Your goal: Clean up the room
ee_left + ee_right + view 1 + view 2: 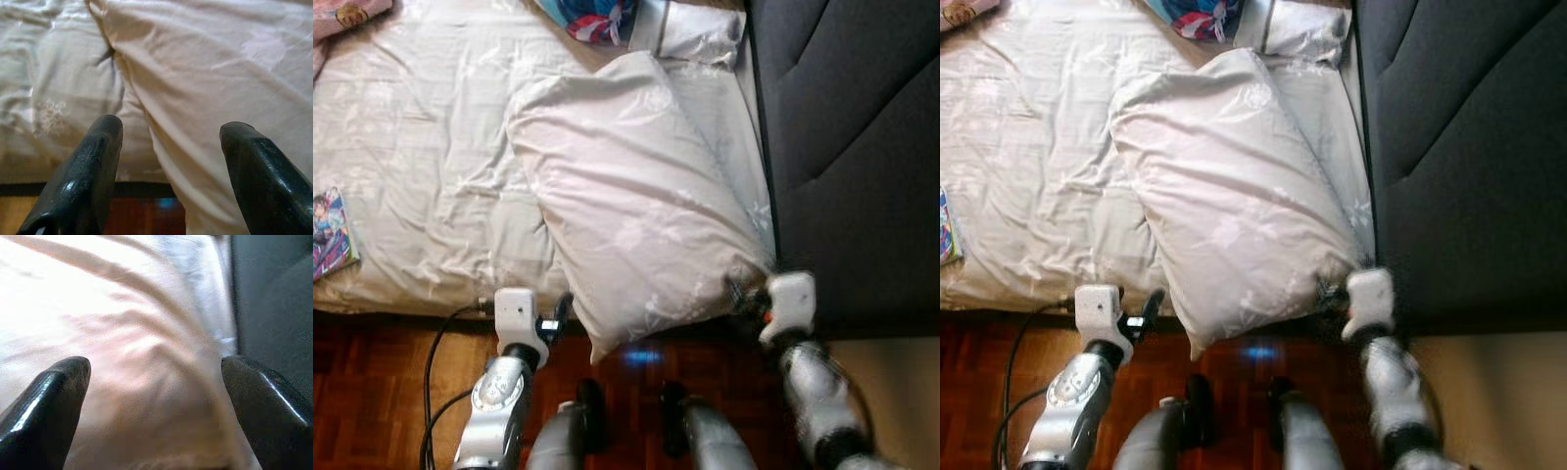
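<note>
As the pillow (636,215) overhangs the bed's (421,176) near edge, left gripper (168,161) and right gripper (154,401), fingers spread, flank its near corners to grasp it.

The pillow (636,196) lies on the bed (421,176), overhanging its near edge. Headboard (852,147) at 3 o'clock; book (331,235) at 9 o'clock.
</note>
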### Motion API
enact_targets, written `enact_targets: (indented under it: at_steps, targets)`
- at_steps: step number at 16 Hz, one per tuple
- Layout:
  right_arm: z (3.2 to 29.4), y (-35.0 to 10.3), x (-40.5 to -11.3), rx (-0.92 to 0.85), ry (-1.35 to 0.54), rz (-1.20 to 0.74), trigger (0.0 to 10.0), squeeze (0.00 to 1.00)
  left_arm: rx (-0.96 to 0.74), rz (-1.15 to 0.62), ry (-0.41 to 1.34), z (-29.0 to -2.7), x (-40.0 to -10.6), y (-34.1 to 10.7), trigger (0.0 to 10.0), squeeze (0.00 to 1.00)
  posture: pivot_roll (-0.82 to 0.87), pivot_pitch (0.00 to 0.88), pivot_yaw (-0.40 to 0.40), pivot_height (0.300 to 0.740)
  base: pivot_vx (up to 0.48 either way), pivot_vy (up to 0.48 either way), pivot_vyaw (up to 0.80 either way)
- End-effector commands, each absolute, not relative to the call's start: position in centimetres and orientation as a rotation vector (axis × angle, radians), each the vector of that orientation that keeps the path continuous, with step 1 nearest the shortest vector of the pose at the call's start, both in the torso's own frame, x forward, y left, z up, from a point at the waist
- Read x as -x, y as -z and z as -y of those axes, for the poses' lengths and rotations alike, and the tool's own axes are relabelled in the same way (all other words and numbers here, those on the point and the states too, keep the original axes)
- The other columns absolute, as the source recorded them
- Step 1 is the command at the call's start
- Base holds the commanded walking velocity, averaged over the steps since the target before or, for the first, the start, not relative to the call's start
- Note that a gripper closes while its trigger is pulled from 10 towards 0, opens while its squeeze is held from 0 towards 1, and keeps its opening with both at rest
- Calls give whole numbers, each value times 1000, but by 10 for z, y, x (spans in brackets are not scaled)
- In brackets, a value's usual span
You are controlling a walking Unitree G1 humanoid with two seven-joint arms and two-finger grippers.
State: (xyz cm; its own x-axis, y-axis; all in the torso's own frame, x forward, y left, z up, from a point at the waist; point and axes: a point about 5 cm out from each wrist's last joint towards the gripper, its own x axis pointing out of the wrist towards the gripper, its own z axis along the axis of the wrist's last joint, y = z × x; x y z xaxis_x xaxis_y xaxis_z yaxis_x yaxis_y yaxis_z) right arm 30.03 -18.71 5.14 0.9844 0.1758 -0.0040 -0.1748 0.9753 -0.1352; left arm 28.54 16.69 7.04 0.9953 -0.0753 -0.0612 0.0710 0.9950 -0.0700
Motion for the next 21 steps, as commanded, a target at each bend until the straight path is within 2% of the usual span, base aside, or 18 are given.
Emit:
enact_targets:
  at_steps: [1,6,8,10,15,21]
  targets:
    - [186,-39,-287,137,-194,-24,10000,0,64,-117,57,-170,-278,-55,10000,0,11,396,4,740,0,0,0]
    - [193,-52,-290,98,-121,35,10000,0,74,-85,58,-165,-286,-59,10000,0,-11,352,8,740,0,0,0]
    - [194,-79,-295,43,-48,175,10000,0,61,-61,60,-165,-289,-62,10000,0,-14,334,9,740,0,0,0]
    - [192,-89,-296,25,-37,212,10000,0,54,-35,54,-165,-292,-67,10000,0,-26,315,4,740,0,0,0]
    - [185,-67,-280,40,-82,91,10000,0,34,39,33,-166,-298,-79,10000,0,-33,303,-7,740,0,0,0]
    - [186,-69,-281,32,-66,82,10000,0,14,122,24,-168,-300,-96,10000,0,-24,295,-13,740,0,0,0]
